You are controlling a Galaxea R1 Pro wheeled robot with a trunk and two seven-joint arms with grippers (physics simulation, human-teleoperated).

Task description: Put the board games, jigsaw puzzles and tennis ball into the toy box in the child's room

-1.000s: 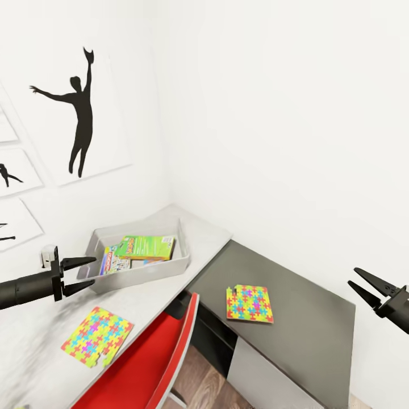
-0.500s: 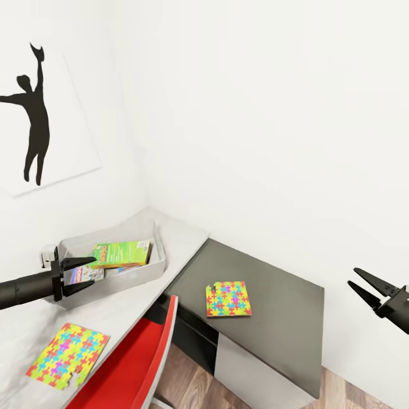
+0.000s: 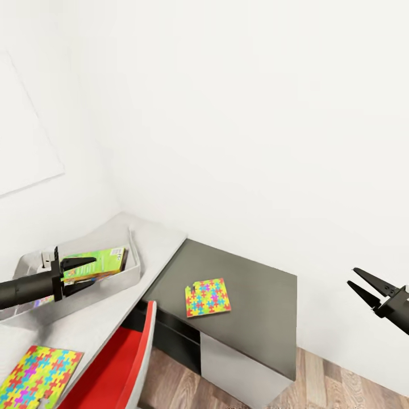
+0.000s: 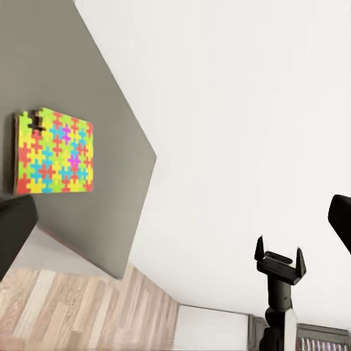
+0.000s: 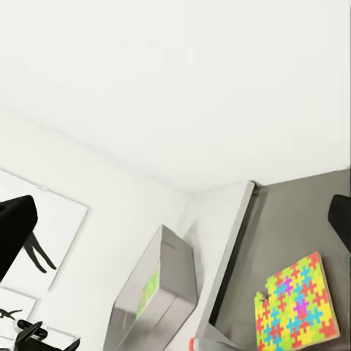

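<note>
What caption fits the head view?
Both open tools, left and right, hang empty; one jigsaw puzzle lies on the dark desk section, toy box already holding games.

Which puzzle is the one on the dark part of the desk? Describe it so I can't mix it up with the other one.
Find the long desk's lower dark grey section, right of the pale grey top. The flat multicoloured jigsaw puzzle panel lies alone there. The other puzzle panel lies on the pale top, beside the red chair.
</note>
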